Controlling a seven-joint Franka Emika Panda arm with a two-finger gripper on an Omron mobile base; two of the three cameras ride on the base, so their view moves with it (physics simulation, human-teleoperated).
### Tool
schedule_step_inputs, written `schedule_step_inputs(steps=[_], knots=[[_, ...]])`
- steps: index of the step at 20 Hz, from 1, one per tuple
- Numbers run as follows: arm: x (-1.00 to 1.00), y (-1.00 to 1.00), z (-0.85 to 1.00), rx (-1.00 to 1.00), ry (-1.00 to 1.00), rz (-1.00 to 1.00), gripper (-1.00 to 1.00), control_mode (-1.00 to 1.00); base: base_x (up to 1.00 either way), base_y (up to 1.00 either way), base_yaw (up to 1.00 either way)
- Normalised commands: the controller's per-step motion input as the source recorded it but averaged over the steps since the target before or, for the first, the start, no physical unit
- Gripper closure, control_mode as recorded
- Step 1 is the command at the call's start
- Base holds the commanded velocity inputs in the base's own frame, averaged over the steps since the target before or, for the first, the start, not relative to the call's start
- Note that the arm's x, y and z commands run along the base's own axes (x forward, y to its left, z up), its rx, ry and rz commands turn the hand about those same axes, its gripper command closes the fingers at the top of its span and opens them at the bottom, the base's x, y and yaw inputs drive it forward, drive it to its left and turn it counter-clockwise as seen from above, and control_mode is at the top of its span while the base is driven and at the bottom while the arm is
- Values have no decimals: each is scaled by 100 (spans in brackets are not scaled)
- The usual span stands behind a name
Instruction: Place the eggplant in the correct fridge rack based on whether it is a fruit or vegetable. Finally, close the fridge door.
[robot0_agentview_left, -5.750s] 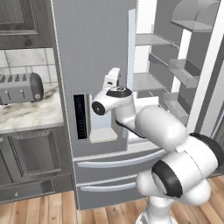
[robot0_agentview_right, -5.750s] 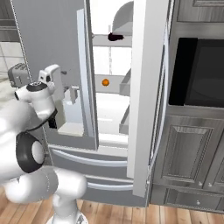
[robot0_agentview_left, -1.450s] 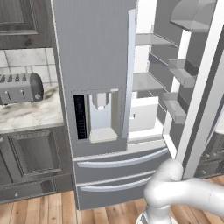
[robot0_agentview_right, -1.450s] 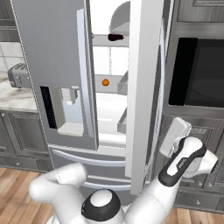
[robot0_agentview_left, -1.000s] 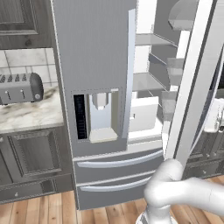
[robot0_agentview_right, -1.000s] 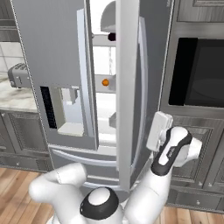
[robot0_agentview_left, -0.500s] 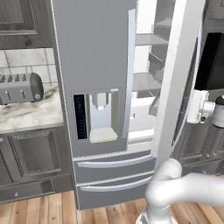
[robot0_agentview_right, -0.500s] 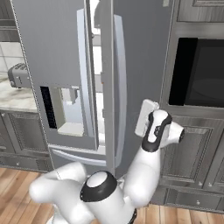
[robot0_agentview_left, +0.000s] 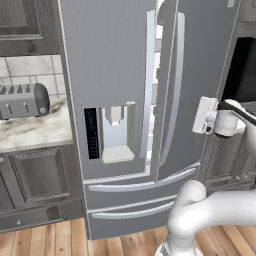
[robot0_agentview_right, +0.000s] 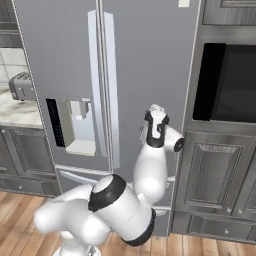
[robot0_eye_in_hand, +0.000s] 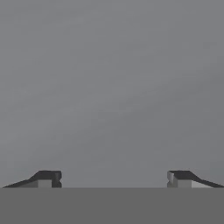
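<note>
Tall grey right-hand fridge door (robot0_agentview_left: 200, 85) almost shut against grey left-hand fridge door with dispenser (robot0_agentview_left: 107, 75), only a thin bright slit between them in left base view; seam reads closed in right base view (robot0_agentview_right: 145, 65). Eggplant and fridge rack hidden behind the doors, position cannot be told. White two-finger gripper (robot0_agentview_left: 204, 116) pressed flat-on against the right door face at mid height, just beside the door's outer edge, next to the black wall oven window (robot0_agentview_left: 244, 75). In right base view gripper (robot0_agentview_right: 156, 111) up against the same door, white arm rising from lower left. In hand view gripper (robot0_eye_in_hand: 113, 178) with dark fingertips (robot0_eye_in_hand: 48, 177) spread wide apart, nothing between them, plain grey door surface (robot0_eye_in_hand: 112, 87) close ahead. Recessed water dispenser (robot0_agentview_left: 116, 132) with black control strip set in left door. Two long grey freezer drawer handles (robot0_agentview_left: 140, 185) below the doors. Silver slot toaster (robot0_agentview_left: 22, 100) on marble countertop (robot0_agentview_left: 35, 132) to the left, dark grey panelled cabinets (robot0_agentview_left: 35, 175) under it. Dark grey cabinet doors (robot0_agentview_right: 212, 175) below the oven. Wooden plank floor (robot0_agentview_left: 45, 240) at the bottom.
</note>
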Motion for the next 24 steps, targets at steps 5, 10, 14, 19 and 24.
schedule_step_inputs(steps=[5,10,14,19,24], knots=[[50,44,7,0,3,-31,-100,-100,0,0,0],[31,14,15,0,13,-24,-100,-100,0,0,0],[29,0,1,0,17,-19,-100,-100,0,0,0],[-7,0,0,0,3,-13,-100,-100,0,0,0],[-23,0,0,0,0,-8,-100,-100,0,0,0]])
